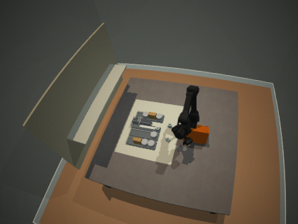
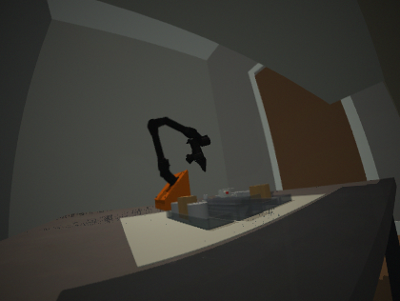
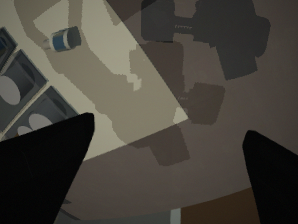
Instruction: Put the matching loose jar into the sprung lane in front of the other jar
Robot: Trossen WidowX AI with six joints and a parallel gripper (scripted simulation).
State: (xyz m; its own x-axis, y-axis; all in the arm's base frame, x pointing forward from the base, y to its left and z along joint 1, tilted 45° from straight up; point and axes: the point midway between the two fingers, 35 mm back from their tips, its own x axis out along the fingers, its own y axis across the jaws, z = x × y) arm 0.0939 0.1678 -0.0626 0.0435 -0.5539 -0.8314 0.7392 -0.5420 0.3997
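Note:
The sprung lane (image 1: 145, 123) lies among the trays on the mat, with a small red mark (image 1: 139, 120) (image 2: 227, 192) at its rear part. A small pale-topped jar (image 1: 157, 128) is at its front end. Two small loose jars are in front of the trays: one pale-topped (image 1: 169, 125), and one with a blue label (image 1: 167, 140) (image 3: 60, 41). The views are too small to tell which matches the lane jar. My gripper (image 1: 183, 141) (image 2: 197, 165) (image 3: 172, 130) is open and empty, high above the table on the robot-base side of the loose jars.
Neighbouring lanes hold white round items (image 1: 153, 135) (image 3: 9, 90) and orange blocks (image 1: 152, 115) (image 1: 137, 140) (image 2: 260, 191). They stand on a cream mat (image 1: 124, 147) (image 2: 143, 243) (image 3: 110, 107). The orange robot base (image 1: 200, 135) (image 2: 177, 190) is beside the mat. A ledge and upright panel stand beyond the table.

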